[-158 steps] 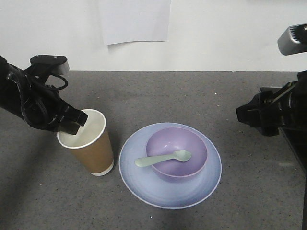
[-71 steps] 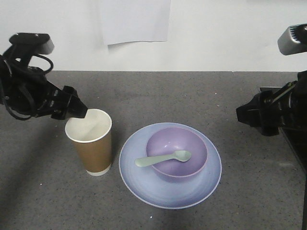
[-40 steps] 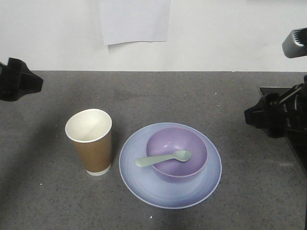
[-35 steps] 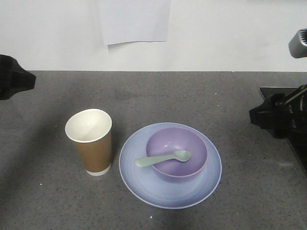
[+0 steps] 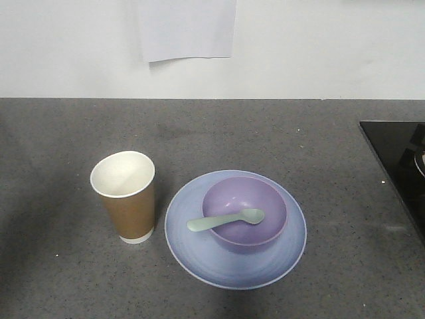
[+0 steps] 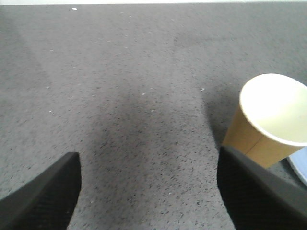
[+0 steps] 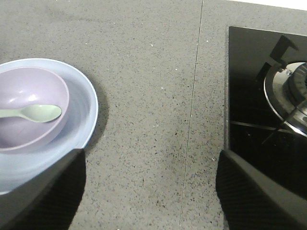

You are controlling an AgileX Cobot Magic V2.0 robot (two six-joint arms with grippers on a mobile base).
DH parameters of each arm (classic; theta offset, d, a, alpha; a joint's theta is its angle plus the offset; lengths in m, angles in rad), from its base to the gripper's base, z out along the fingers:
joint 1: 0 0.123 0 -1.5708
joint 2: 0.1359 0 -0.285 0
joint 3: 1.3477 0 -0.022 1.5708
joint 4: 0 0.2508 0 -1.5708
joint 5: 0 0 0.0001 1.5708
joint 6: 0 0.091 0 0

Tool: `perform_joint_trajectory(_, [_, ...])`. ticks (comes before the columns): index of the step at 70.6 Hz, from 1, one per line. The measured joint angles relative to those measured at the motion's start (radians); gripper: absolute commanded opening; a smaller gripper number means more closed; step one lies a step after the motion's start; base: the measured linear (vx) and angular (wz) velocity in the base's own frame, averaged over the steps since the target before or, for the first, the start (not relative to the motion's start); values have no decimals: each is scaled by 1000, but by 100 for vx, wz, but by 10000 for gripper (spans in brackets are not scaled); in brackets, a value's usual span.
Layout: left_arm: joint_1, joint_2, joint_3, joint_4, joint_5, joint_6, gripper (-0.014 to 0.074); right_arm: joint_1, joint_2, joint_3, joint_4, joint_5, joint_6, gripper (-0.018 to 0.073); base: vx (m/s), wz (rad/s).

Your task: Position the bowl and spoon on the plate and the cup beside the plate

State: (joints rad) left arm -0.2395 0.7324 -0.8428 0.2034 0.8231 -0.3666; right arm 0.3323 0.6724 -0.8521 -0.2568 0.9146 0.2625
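The plate lies on the dark grey counter, and the bowl sits on it, a little toward the far side. The spoon rests across the bowl's near-left rim, its scoop inside the bowl and its handle reaching out over the plate. The cup stands upright just left of the plate, close to its rim; whether they touch I cannot tell.

In the left wrist view, the left gripper is spread wide over bare counter, holding nothing; the cup stands just beyond its right finger, outside the gap.

In the right wrist view, the right gripper is likewise parted and empty, with the plate, bowl and spoon beyond its left finger and a black stovetop off to the right.
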Motion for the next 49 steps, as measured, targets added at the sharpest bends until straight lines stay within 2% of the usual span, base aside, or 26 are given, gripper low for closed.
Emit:
perform_joint_trajectory(11, [0, -172, 106, 49, -12, -62, 562, 0, -120, 91, -2, -31, 0, 538, 0, 0])
perform_joint_trajectory(29, [0, -411, 225, 60, -23, -71, 482, 0, -249, 225, 6, -113, 0, 515, 0, 0])
perform_joint_trajectory(36, [0, -468, 244, 66, -31, -71, 393, 0, -266, 245, 9, -135, 0, 447, 0, 0])
perform_joint_trajectory(43, [0, -497, 248, 71, -35, -71, 271, 0, -268, 247, 9, -144, 0, 325, 0, 0])
perform_joint_trajectory(49, [0, -502, 249, 75, -42, -71, 129, 0, -268, 247, 9, -145, 0, 184, 0, 0])
